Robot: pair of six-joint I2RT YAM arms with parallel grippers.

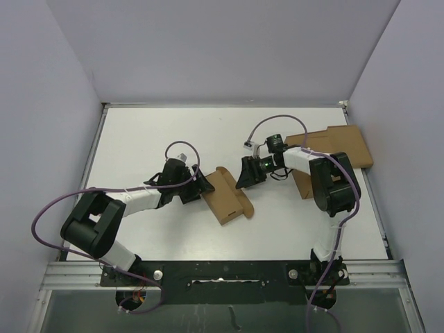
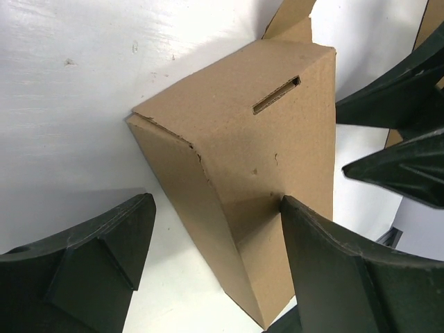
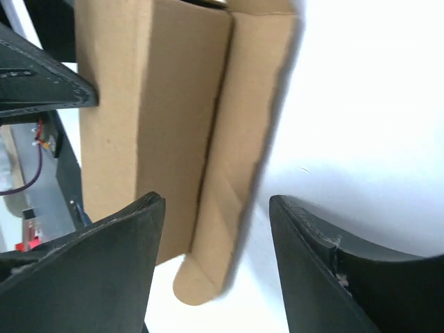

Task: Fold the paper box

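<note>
- The left gripper [image 1: 200, 187] reaches in from the left, low over the white table [image 1: 152, 132], with its tips at the left long side of the paper box [image 1: 226, 196].
- In the left wrist view its fingers [image 2: 90, 270] stand spread, one on each side of the box's near end. The finger on the right of that view meets the cardboard face. The other stands apart from the box, with bare table showing between them, so nothing is pinched.
- The paper box lies near the middle of the table, between the two grippers. It is a narrow brown folded body set on a slant, with a short slit [image 2: 276, 95] in its upper face.
- A flap [image 3: 229, 173] with a rounded end stands out along the box's right side, not tucked in.
- The right gripper [image 1: 245, 175] meets the right long side of the box from the right. Its fingers [image 3: 333, 270] are spread with the flap's edge between them.
- In the right wrist view, the finger on the right is clear of the cardboard, over bare table. The other overlaps the box body, and I cannot tell whether it touches.
- A flat cardboard slab [image 1: 340, 142] lies at the table's right edge, partly under the right arm.
</note>
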